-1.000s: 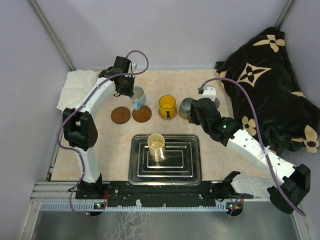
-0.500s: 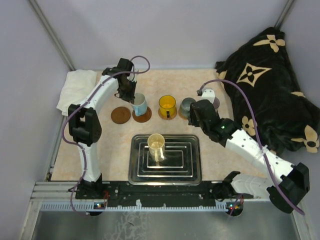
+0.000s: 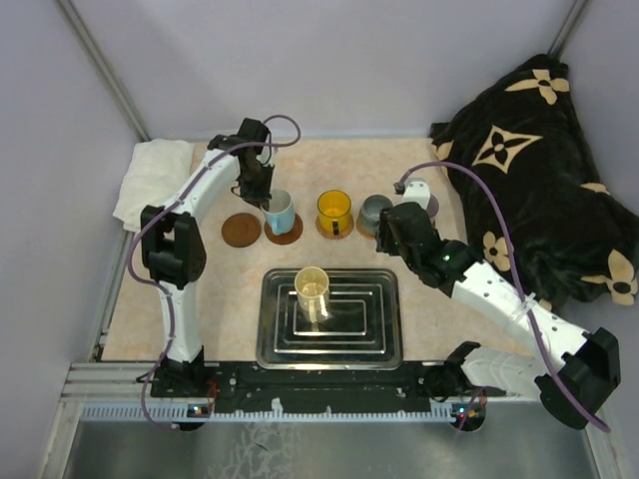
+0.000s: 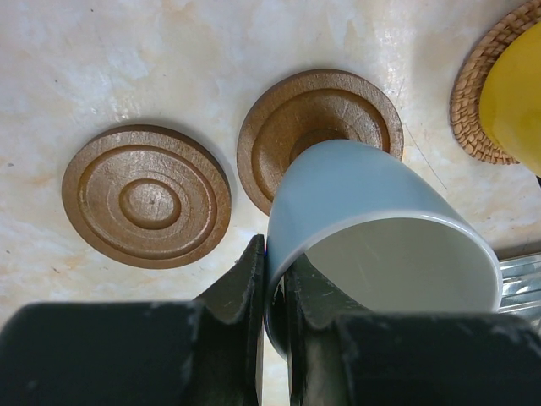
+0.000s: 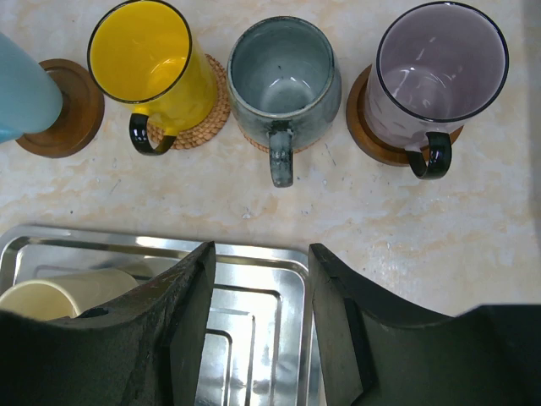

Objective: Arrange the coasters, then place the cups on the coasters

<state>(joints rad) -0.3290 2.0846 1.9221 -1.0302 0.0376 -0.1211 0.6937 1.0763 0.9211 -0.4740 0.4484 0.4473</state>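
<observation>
One blue cup [image 4: 355, 186] — pinched by left gripper [image 4: 275, 262], over coaster [image 4: 338, 106]

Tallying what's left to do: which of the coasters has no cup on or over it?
The leftmost coaster, a bare ringed wooden disc. Its neighbour lies under the light blue cup; the others carry the yellow cup, grey cup and purple cup.

Five cups are showing: the cream cup [image 3: 312, 286] is sitting in the single steel tray [image 3: 374, 349], while the light blue cup [image 3: 281, 210], yellow cup [image 3: 334, 210], grey cup [image 3: 374, 212] and purple cup [image 5: 439, 76] are lining up beyond the tray. Five coasters [image 4: 317, 118] are lying there too: one bare coaster [image 3: 241, 230], four under cups.
</observation>
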